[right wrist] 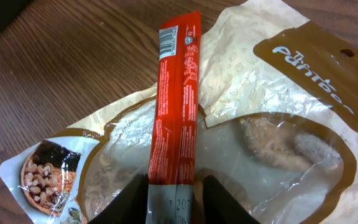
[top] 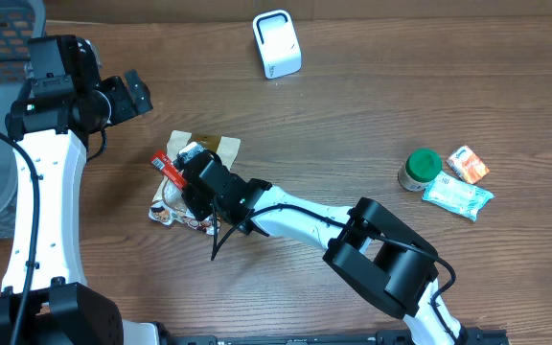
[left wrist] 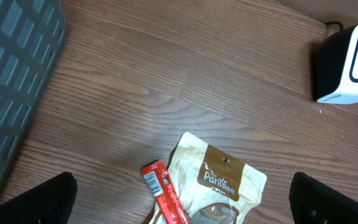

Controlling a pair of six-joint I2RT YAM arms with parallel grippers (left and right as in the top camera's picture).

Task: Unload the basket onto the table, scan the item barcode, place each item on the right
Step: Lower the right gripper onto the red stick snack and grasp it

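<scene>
Overhead: brown wood-grain table [top: 372, 115], left gripper [top: 137, 94] wide apart, right gripper [right wrist: 176, 196] part open around red stick packet [right wrist: 178, 93].

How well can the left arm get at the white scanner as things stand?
Probably yes. The left gripper is open, and only bare table lies between it and the scanner; the right gripper, part open around the red stick, is off that path.

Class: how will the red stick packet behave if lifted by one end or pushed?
Long, thin and flat, the red stick packet probably weighs little and may droop from an end grip. Its glossy wrapper lies on the shiny snack pouch, so a push would likely slide it.
</scene>
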